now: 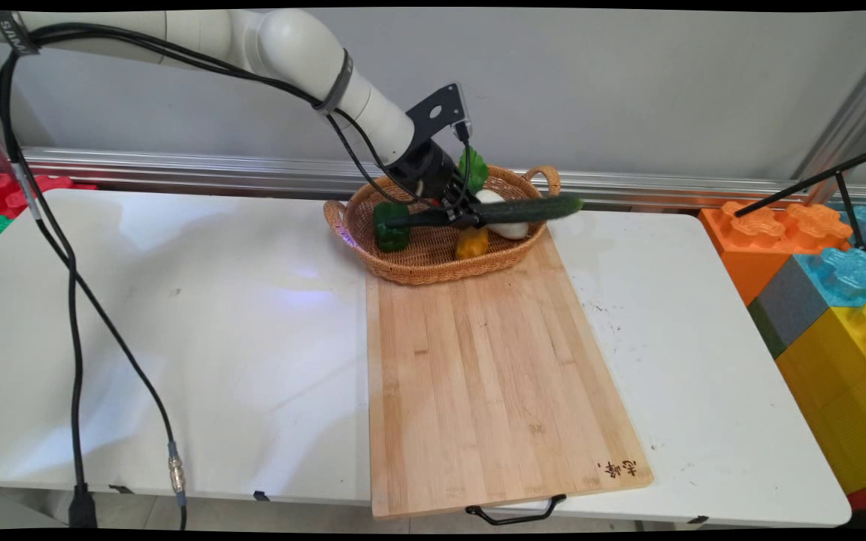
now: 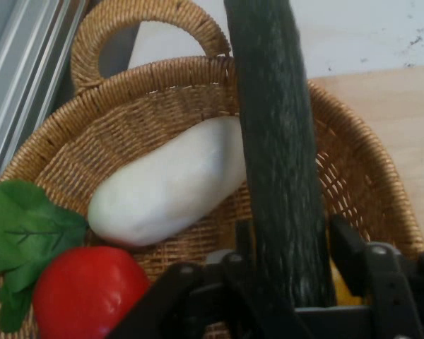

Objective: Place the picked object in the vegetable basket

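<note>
Your white arm is reaching in from the upper left and angling downward to the right, with the black gripper clamping its fingers on either side of a cucumber.

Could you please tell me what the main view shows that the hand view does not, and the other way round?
Only the main view shows the green pepper and the whole cutting board on the white table. Only the hand view shows the red tomato clearly. Both show the claw shut on the cucumber above the wicker basket, the white vegetable and the green leaf.
</note>
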You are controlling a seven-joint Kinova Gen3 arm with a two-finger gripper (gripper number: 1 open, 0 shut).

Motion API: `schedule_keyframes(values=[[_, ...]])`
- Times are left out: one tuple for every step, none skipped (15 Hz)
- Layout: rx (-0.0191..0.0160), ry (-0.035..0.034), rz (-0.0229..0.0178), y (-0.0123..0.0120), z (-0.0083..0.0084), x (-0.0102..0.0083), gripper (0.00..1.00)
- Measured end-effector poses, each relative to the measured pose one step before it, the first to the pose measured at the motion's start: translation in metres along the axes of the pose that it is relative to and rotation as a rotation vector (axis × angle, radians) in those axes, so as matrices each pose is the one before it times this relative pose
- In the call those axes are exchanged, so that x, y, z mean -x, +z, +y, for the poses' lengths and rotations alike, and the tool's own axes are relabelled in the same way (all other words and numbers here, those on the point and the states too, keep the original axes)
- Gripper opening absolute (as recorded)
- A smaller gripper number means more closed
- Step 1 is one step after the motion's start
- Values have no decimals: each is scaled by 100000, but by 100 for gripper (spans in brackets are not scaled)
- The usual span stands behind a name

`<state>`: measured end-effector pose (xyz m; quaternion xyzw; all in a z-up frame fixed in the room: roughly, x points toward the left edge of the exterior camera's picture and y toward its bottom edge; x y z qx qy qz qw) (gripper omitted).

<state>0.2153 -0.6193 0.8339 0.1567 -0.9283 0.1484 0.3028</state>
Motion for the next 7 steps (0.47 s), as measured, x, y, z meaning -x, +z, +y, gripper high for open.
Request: schedule_keyframes(values=[[249,-385,189,100,-47,12,100],[155,-249,94,14,-17,-5,100],[212,-325,202,-20,-25,-48,100],[248,-192,3,-57,15,-13,100],[240,-221,124,-186,27,-81,100],[115,-146,97,-189,30,-89,100],[175,-160,137,-323,79,-155,100]])
